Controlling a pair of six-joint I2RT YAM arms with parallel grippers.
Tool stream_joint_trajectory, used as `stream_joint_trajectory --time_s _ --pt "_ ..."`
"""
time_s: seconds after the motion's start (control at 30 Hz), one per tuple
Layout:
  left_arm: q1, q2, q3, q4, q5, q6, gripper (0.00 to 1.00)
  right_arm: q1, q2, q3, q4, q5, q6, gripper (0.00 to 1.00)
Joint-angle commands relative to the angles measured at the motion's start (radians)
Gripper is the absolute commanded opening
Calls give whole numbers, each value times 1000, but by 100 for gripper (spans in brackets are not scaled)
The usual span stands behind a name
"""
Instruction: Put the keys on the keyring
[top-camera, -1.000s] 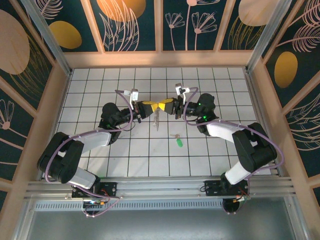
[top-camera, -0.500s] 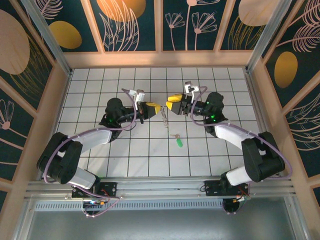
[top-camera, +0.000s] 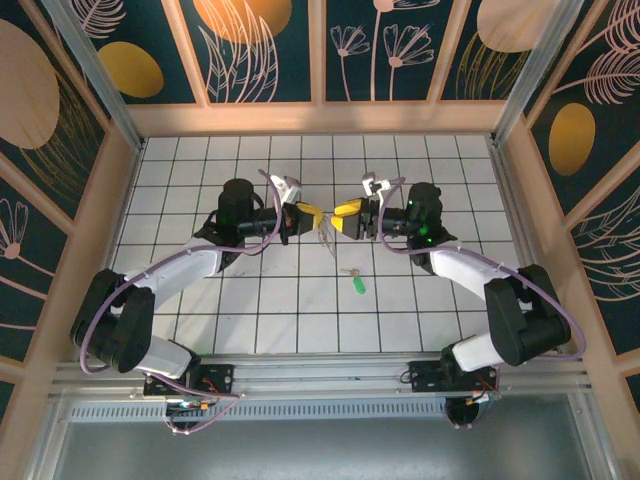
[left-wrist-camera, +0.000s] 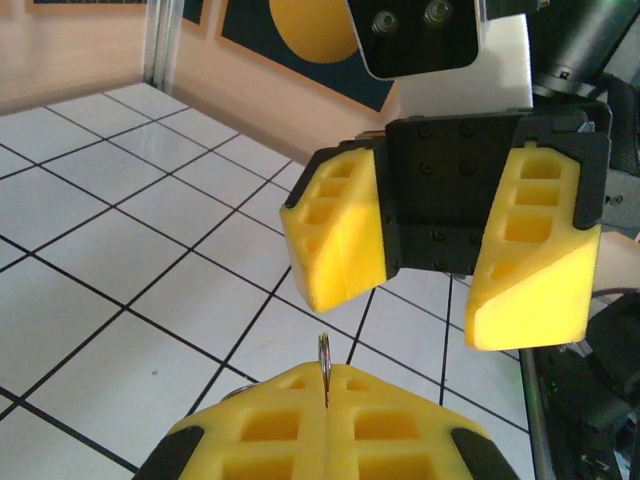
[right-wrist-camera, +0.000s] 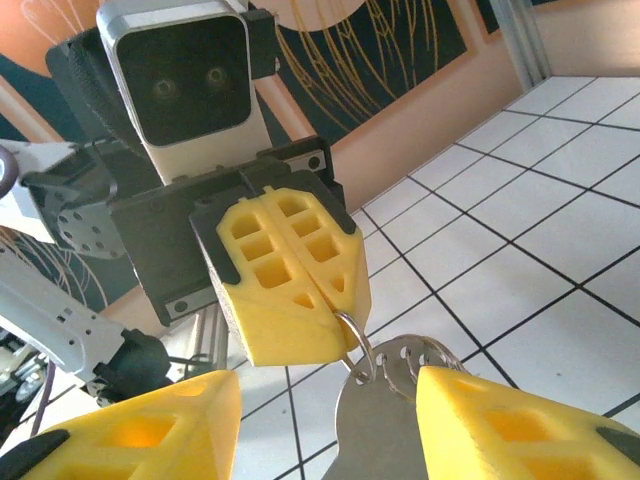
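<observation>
Lying loose on the glossy tiled table (top-camera: 200, 160) toward its near edge, the green key (top-camera: 357, 285) is not yet threaded. Farther in, the left gripper (top-camera: 312, 218) pinches the thin wire ring (left-wrist-camera: 323, 355), a flat silver key (right-wrist-camera: 385, 420) dangling from it, seemingly already on. The right gripper (top-camera: 337, 220) faces it, blocky yellow jaws parted and empty.

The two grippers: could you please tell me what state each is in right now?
Left gripper: jaws shut on the keyring.
Right gripper: jaws open, holding nothing.
</observation>
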Motion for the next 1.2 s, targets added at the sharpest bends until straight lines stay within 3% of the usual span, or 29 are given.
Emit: stream_joint_trajectory --time_s 0.0,0.27,0.53,0.8,1.07,1.17 --pt "-4 -6 44 -46 56 56 0 -3 22 34 -5 -63 -34 49" --pt "-5 11 58 -52 88 59 0 3 54 53 2 -76 -31 44" --pt "-4 10 54 -56 99 62 0 33 83 81 -3 -88 -35 32" --pt "-4 7 48 -53 102 62 0 48 89 85 -22 -84 -51 8" --pt "-4 4 41 -48 104 61 0 34 56 60 -34 -65 -58 10" --pt "-4 5 41 -46 104 58 0 33 55 60 -33 -68 -58 0"
